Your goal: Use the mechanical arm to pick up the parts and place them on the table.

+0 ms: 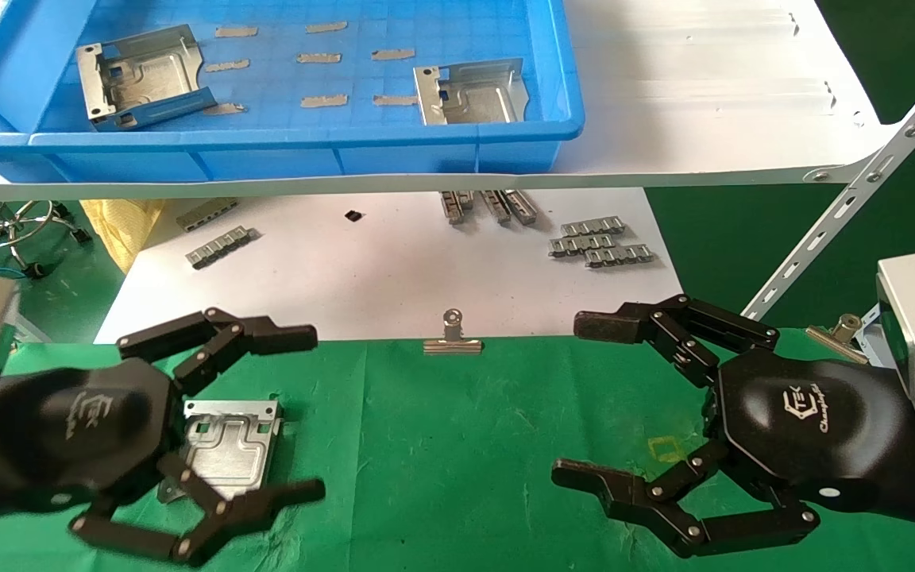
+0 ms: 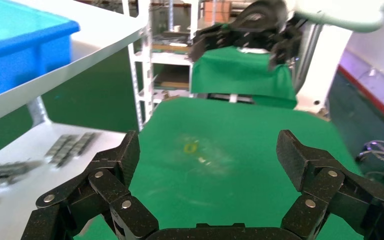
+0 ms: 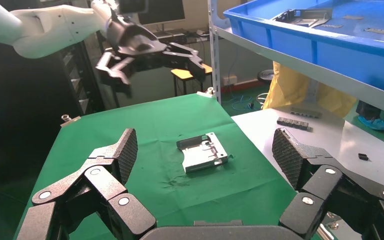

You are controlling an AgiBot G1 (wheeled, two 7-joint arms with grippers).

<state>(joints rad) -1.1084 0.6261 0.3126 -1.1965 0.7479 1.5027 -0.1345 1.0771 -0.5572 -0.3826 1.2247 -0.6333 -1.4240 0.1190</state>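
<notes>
Both black palms carry a white "TEK" logo with a cursive word beneath, too small to read surely. The blue crate [image 1: 44, 147] on the white shelf [image 1: 704, 103] holds two stamped metal plates, one at its 9 o'clock [image 1: 144, 75] and one at 3 o'clock [image 1: 471, 93], among small grey strips [image 1: 322, 101]. A third plate [image 1: 227, 446] lies flat on the green cloth table [image 1: 442, 445], at 8 o'clock in the head view. The left gripper [image 1: 310, 413] hangs over it, fingers spread wide, gripping nothing. The right gripper [image 1: 581, 401], at 4 o'clock, also stands wide open and empty. A binder clip [image 1: 453, 338] sits at the cloth's far edge.
</notes>
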